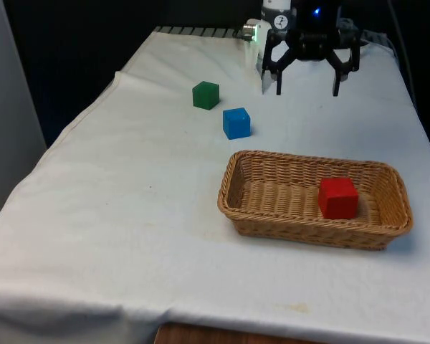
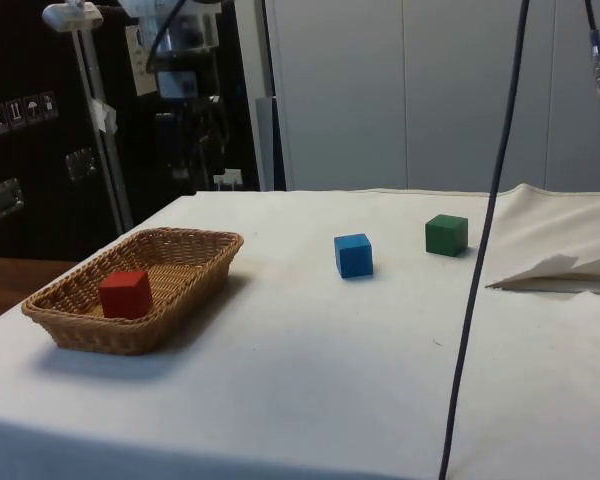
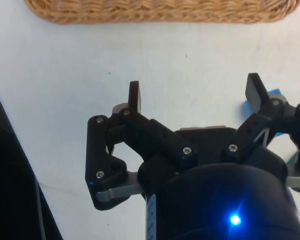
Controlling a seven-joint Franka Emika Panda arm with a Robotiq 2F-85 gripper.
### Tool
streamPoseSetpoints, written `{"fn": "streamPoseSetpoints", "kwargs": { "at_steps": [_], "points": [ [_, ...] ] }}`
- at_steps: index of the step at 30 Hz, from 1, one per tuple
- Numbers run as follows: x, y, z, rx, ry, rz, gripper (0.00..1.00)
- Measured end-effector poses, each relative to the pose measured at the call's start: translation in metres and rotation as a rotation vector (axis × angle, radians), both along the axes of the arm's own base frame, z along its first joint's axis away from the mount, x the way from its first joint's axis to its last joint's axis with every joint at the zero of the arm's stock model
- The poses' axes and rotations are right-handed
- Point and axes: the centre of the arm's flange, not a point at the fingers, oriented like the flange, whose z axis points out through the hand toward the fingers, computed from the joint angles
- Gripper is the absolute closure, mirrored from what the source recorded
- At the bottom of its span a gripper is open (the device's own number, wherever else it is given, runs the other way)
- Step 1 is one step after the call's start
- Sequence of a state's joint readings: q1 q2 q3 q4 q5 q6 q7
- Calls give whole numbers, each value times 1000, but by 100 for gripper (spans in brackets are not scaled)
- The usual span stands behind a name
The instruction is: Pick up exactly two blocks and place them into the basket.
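A red block (image 1: 337,198) lies inside the wicker basket (image 1: 247,213), towards its right end in the front view; the side view shows the same red block (image 2: 126,294) in the basket (image 2: 205,262). A blue block (image 1: 236,123) sits on the cloth just beyond the basket, and a green block (image 1: 206,95) lies a little farther back to its left. My gripper (image 1: 307,92) hangs open above the cloth behind the basket, holding nothing. In the wrist view the fingertips (image 3: 134,96) are spread wide over bare cloth, with the blue block (image 3: 277,94) peeking beside one finger.
The white cloth (image 1: 115,215) covers the table, with a raised fold along the front view's left edge. A dark cable (image 2: 485,240) hangs down in the side view's foreground. Crumpled cloth (image 2: 560,268) lies near the green block (image 2: 446,235).
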State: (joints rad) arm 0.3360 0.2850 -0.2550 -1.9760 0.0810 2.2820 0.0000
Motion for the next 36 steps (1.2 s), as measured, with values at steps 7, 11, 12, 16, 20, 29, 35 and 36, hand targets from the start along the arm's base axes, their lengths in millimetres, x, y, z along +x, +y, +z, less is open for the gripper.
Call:
{"fn": "streamPoseSetpoints", "kwargs": {
  "at_steps": [7, 11, 12, 16, 20, 29, 35, 36],
  "points": [
    [-18, -6, 0, 5, -10, 19, 0],
    [-23, -11, -3, 6, -10, 30, 0],
    [-24, -14, -4, 5, -11, 34, 0],
    [-28, -21, -12, 2, -8, 56, 0],
    [-31, -28, -17, 0, -2, 74, 0],
    [-41, -44, -33, -6, 7, 127, 0],
    [-46, -55, -42, -10, 15, 164, 0],
    [-47, -58, -44, -12, 19, 176, 0]
  ]
}}
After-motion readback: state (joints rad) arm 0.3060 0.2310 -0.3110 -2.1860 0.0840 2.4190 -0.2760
